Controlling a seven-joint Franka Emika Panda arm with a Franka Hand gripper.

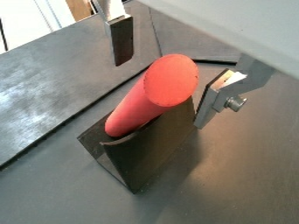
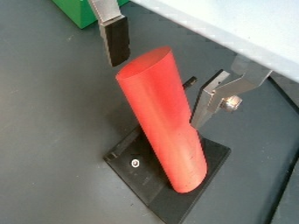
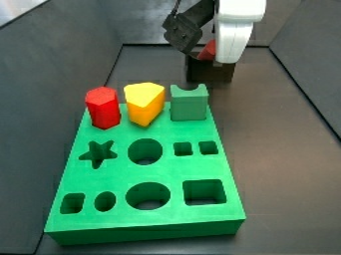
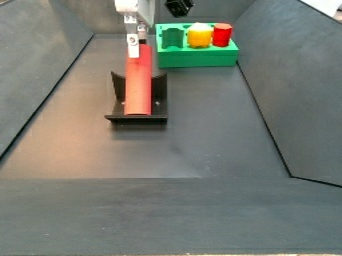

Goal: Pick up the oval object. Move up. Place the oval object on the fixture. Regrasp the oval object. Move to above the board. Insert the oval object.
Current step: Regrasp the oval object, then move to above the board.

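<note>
The oval object (image 4: 138, 80), a smooth salmon-red peg, leans in the notch of the dark fixture (image 4: 136, 108), its lower end down on the base plate (image 2: 146, 171). In both wrist views my gripper (image 1: 166, 83) (image 2: 158, 87) is open. Its two fingers (image 1: 121, 39) (image 1: 219, 98) stand on either side of the peg's upper end (image 2: 149, 79), with a visible gap at one finger. In a side view the gripper (image 3: 200, 50) hangs behind the green board (image 3: 147, 174) and hides most of the peg and part of the fixture.
On the board's far end stand a red hexagonal block (image 3: 103, 108), a yellow piece (image 3: 144, 103) and a green block (image 3: 189, 102). Dark sloping walls (image 4: 40, 90) enclose the grey floor. The board (image 4: 197, 55) lies just beyond the fixture.
</note>
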